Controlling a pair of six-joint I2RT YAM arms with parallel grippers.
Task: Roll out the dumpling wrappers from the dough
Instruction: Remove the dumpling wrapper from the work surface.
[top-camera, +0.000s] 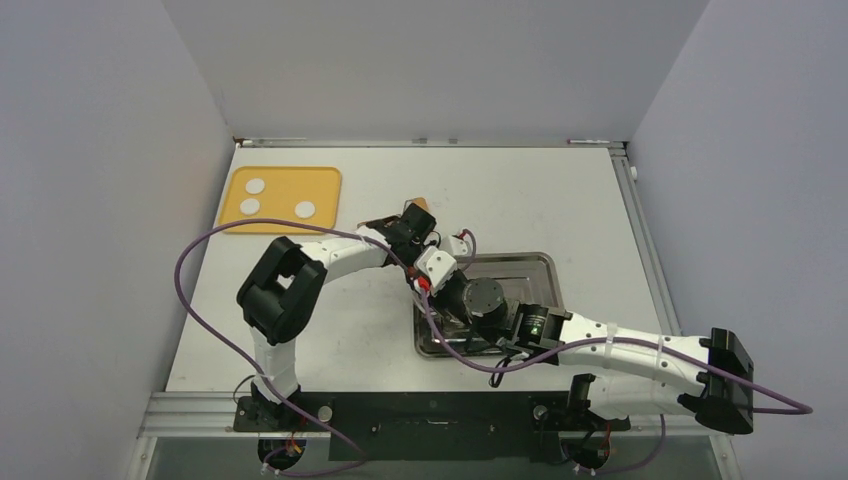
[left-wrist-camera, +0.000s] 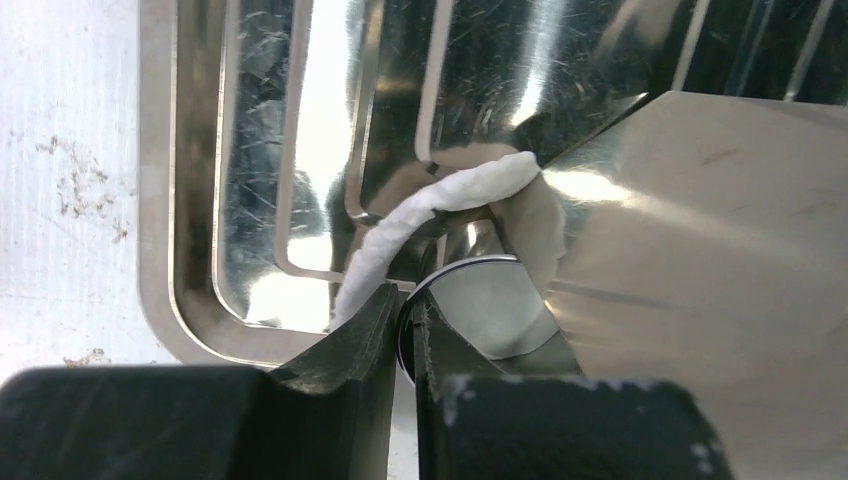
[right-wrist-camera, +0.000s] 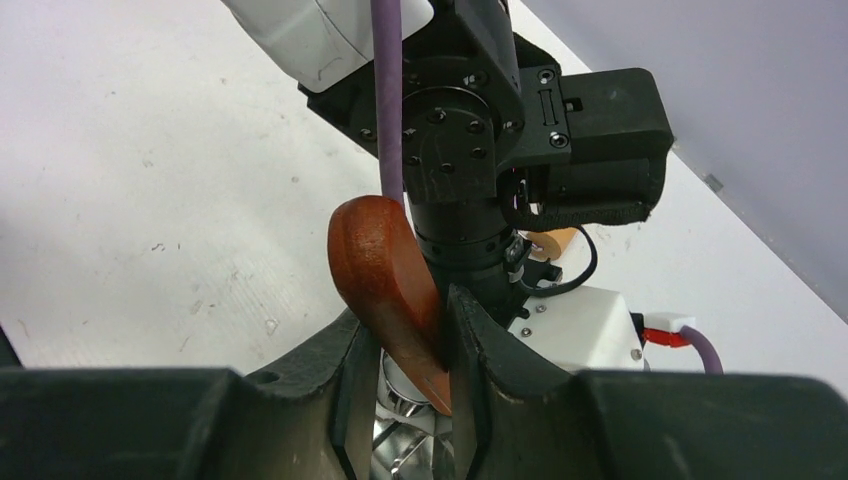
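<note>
Tray (left-wrist-camera: 160, 200) sits near, right of centre on the table (top-camera: 560, 190). Both arms meet over its far-left corner.

Right gripper (right-wrist-camera: 408, 310): closed on a red-brown wood piece (right-wrist-camera: 385, 270). The piece is rounded at the top, tapers to a point at the bottom, and stands tilted between the fingers. Shiny metal shows just below it, can't tell what that is. The left arm's black wrist is right behind it, with a purple cable (right-wrist-camera: 388, 100) running down in front.

Left gripper (left-wrist-camera: 405, 300): jaws nearly together, pinching the thin rim of a shiny metal ring (left-wrist-camera: 465, 265), edge-on between the fingers.

Wrapper (left-wrist-camera: 450, 195): not flat. It's a crumpled white sheet with a thick folded edge, draped over the ring and touching a flat metal sheet (left-wrist-camera: 700, 250) that fills the right side of the left wrist view. It hangs above the tray floor near the tray's left wall. Can't tell whether it's stuck to the ring or only resting on it. A pale patch inside the ring could be more wrapper, unclear.

Far left: yellow mat (top-camera: 320, 180) with three flat dough (top-camera: 305, 209) discs on it. They're round, white and apart from each other, two toward the mat's left side and one toward its right. They're well away from both grippers.
</note>
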